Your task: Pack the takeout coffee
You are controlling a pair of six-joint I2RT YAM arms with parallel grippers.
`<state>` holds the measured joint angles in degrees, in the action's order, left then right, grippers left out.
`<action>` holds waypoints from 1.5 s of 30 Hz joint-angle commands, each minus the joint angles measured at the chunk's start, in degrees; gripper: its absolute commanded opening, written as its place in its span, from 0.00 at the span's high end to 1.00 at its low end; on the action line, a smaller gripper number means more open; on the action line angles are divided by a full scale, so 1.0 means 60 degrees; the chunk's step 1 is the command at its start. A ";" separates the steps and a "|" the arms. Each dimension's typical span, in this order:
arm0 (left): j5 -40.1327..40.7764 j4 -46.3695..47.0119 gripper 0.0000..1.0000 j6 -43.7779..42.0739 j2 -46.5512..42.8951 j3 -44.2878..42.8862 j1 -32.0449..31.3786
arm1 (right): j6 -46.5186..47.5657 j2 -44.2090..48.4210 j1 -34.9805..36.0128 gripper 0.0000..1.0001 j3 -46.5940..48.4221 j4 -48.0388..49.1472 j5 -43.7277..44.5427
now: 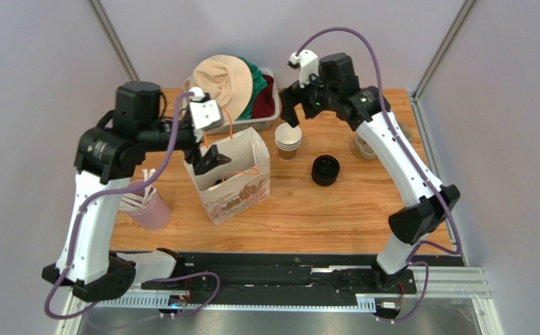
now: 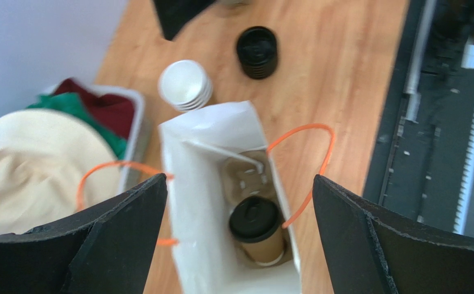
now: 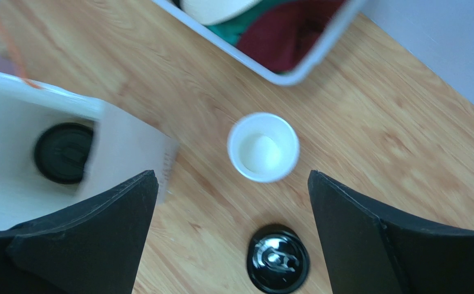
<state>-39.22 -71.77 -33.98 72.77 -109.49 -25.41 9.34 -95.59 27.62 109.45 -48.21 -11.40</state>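
The takeout coffee (image 2: 257,229), a kraft-brown cup with a black lid, stands upright in a cardboard carrier at the bottom of the white paper bag (image 2: 196,202). The bag (image 1: 234,188) has orange handles and stands on the table left of centre. My left gripper (image 2: 239,179) hangs open just above the bag's mouth (image 1: 206,160), holding nothing and apart from the cup. My right gripper (image 1: 299,105) is open and empty, high over the stack of lidless paper cups (image 1: 288,141). The right wrist view shows the coffee's lid (image 3: 63,152) inside the bag (image 3: 12,122).
A stack of black lids (image 1: 326,169) sits right of the cup stack (image 3: 262,147). At the back, a basket (image 1: 271,120) holds a beige hat (image 1: 221,80) and cloths. A pink cup of straws (image 1: 150,209) stands at the front left. A cardboard cup carrier (image 1: 363,146) lies under the right arm.
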 commanded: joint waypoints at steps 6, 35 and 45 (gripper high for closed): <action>0.1058 0.1588 0.03 0.1238 -0.1713 0.1210 0.2473 | -0.0941 -0.2641 0.1578 0.11 0.3246 -0.1574 -0.0283; 0.0019 0.2469 0.02 0.1752 -0.2314 0.3249 0.4088 | -0.1118 -0.2072 0.2502 0.83 0.2252 -0.1854 0.2763; -0.0186 0.2454 0.01 0.1722 -0.2197 0.3190 0.4088 | -0.0869 -0.1135 0.2487 0.84 0.1052 -0.1605 0.3818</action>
<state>-38.46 -58.59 -24.27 59.55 -90.02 -1.34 3.05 -105.78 42.83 118.72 -59.99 7.07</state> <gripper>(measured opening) 0.987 0.167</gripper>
